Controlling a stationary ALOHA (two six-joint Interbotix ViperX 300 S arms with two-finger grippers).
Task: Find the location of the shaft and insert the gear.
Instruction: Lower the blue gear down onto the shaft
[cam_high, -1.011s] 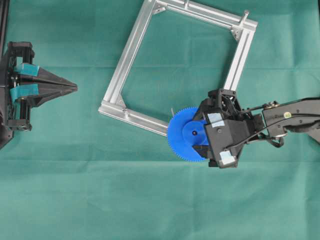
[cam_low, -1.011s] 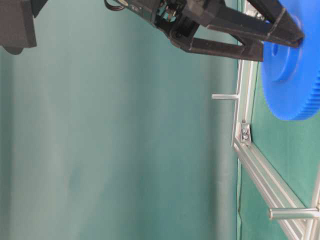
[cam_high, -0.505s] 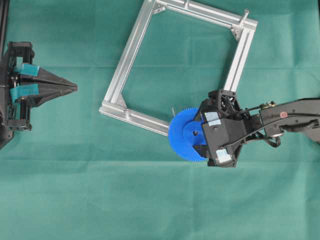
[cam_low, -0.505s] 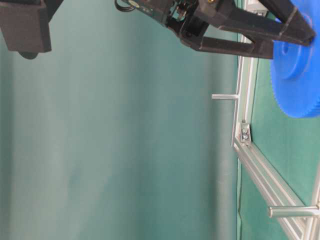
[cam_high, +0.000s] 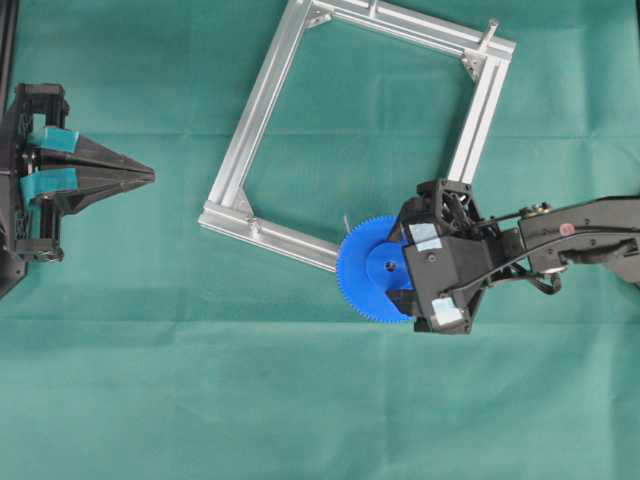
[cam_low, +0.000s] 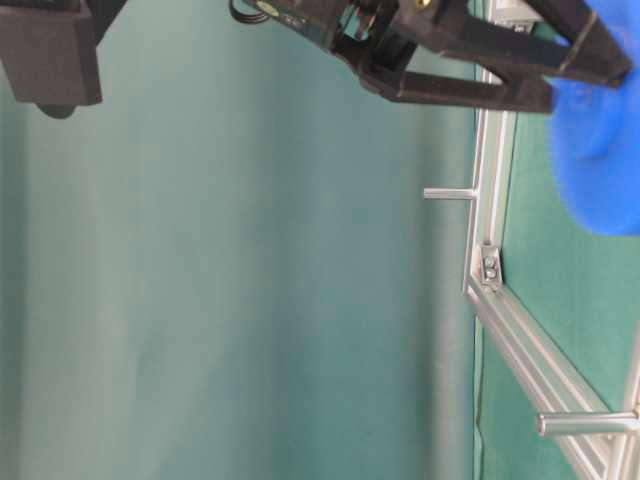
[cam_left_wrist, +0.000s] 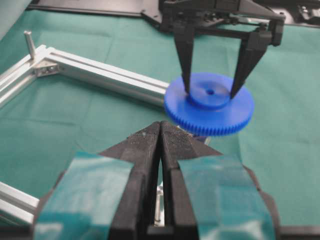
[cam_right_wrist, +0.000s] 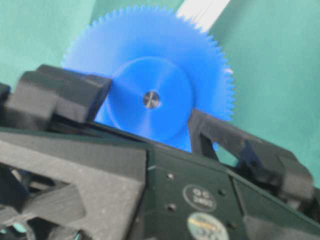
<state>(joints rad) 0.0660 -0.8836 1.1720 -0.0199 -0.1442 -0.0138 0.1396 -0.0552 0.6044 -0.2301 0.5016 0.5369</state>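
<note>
Green cloth covers the whole worktop (cam_high: 200, 400), and a square metal frame (cam_high: 262, 103) lies on it. The gear (cam_high: 372, 266) sits at the near corner of that frame, flat, with its hub facing up. In the right wrist view a small grey metal dot shows in the gear's middle hole, which looks like the tip of the shaft (cam_right_wrist: 151, 99). So I think the gear is already on the shaft, or at least started on it.

The right tool (cam_left_wrist: 210, 90) hangs over the gear with its two fingers spread wide, one on each side of the hub. In the left wrist view there looks to be a little gap between the fingers and the hub, so it is not squeezing the gear now. The gear looks blurry in the table-level view, so it may be dropping or wobbling.

The left tool (cam_left_wrist: 160, 145) is far off at the left side of the worktop, with its fingers pressed together and nothing between them.

What could go wrong? The gear may not be all the way down, and I cannot see how far it has slid. If the right tool lifts crookedly, a finger could catch the hub and pull the gear back off, or tip it.
</note>
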